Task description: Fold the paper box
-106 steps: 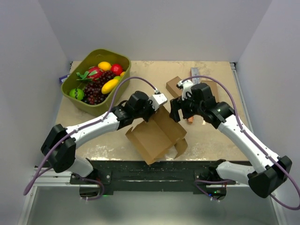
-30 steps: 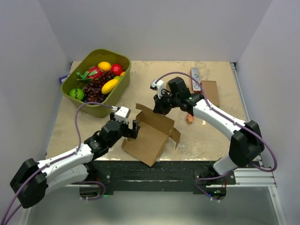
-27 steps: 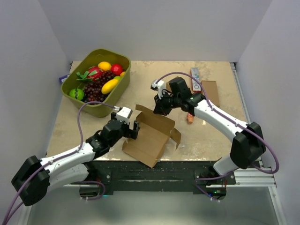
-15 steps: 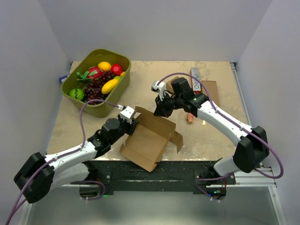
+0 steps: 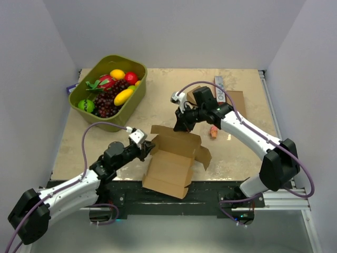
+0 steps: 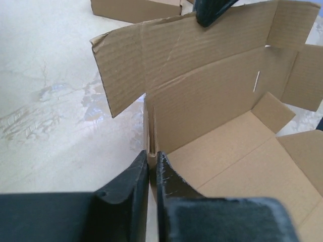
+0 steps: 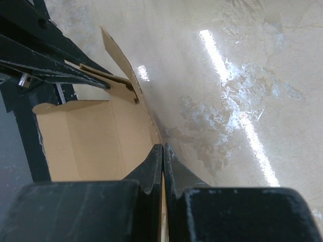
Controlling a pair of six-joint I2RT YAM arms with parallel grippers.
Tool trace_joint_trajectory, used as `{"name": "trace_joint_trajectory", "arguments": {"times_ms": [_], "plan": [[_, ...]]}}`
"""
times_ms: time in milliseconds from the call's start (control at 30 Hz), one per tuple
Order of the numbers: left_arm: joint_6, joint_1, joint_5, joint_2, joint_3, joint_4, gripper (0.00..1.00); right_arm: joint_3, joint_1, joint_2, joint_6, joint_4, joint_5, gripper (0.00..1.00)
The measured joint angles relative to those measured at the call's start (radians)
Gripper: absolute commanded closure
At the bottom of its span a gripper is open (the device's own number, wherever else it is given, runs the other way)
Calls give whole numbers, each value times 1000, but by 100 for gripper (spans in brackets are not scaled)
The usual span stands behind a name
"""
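"Starting nearest the arm bases, where was the paper box?"

"It lay open side up on the bench, at the near middle. Its near end stuck out past the bench's edge, and its long axis ran away from the bases."

"And the left end effector?"

"It was at the box's left side wall, fingers drawn narrow and pinching that wall's upright edge. The box lay to its right."

"Farther back?"

"The right end effector sat over the far end, fingers nearly together on the top edge of the standing hinged panel. The tray lay on its near side, lower down. The side flaps splayed out to the right, apart from both."

"So what did the fold turn on?"

"As I judged it, the panel had to swing toward the near end, over the tray. The right arm held that part and the left only steadied."
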Motion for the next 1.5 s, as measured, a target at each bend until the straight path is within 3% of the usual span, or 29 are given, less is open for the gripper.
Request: {"name": "trace_joint_trajectory", "arguments": {"times_ms": [67,133,200,467,600,800,1033,1500], "plan": [[-9,1,28,0,0,3,39,3,-3,14,-5,-9,-3,100],[-19,-2,63,-7,3,6,29,3,-8,29,-10,-14,9,100],[-35,-6,80,-23,8,2,24,3,-16,39,-11,-13,24,100],[-106,-6,-44,-40,119,-61,23,3,-16,35,67,23,122,100],[-197,-44,-212,85,162,-103,20,-2,14,18,168,72,219,100],[-329,-228,-495,291,245,-200,10,-45,59,-11,315,139,367,100],[-392,-233,-682,442,326,-203,3,-70,67,-16,388,174,422,100],[-390,-179,-772,682,431,-98,1,-116,74,-75,415,196,421,100]]}}
